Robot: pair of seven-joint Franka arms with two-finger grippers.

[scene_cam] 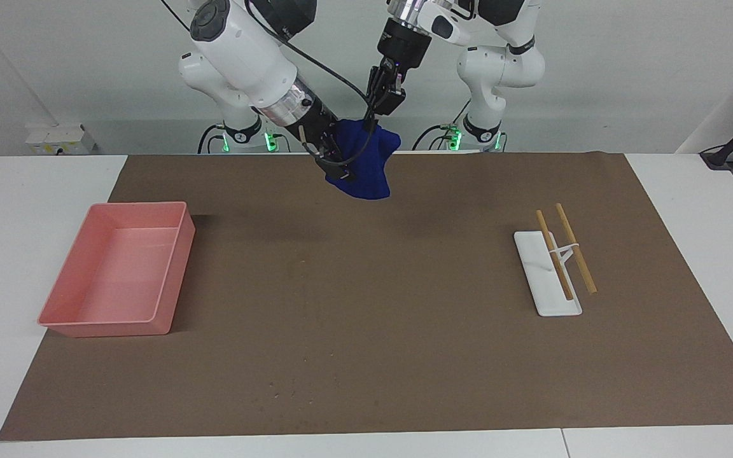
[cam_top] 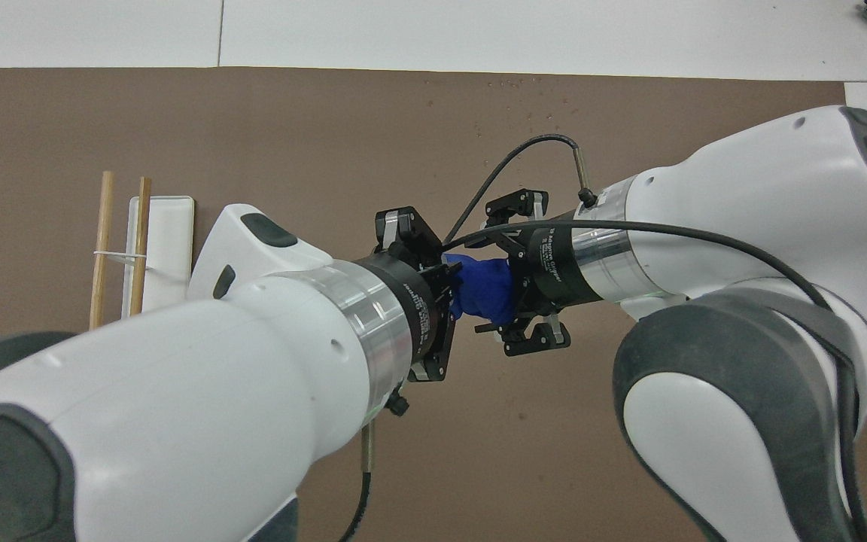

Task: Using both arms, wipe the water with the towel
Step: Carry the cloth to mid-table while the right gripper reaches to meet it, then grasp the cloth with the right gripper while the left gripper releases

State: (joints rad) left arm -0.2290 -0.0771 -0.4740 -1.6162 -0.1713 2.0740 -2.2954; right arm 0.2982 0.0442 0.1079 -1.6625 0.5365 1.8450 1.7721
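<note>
The deep-blue towel [scene_cam: 369, 164] hangs bunched in the air over the middle of the brown mat, midway between the two arms. My left gripper [scene_cam: 374, 122] comes down from above and is shut on the towel's top. My right gripper [scene_cam: 336, 162] reaches in from the right arm's end and is open around the towel's side. In the overhead view the towel [cam_top: 488, 290] shows as a small lump between the left gripper [cam_top: 450, 287] and the right gripper [cam_top: 515, 295], which face each other. Small droplets [scene_cam: 277, 389] dot the mat near its edge farthest from the robots.
A pink tray [scene_cam: 172, 273] stands on the mat toward the right arm's end. A white rack with two wooden rods [scene_cam: 548, 283] stands toward the left arm's end, and it also shows in the overhead view [cam_top: 166, 226]. The droplets [cam_top: 516, 83] show there too.
</note>
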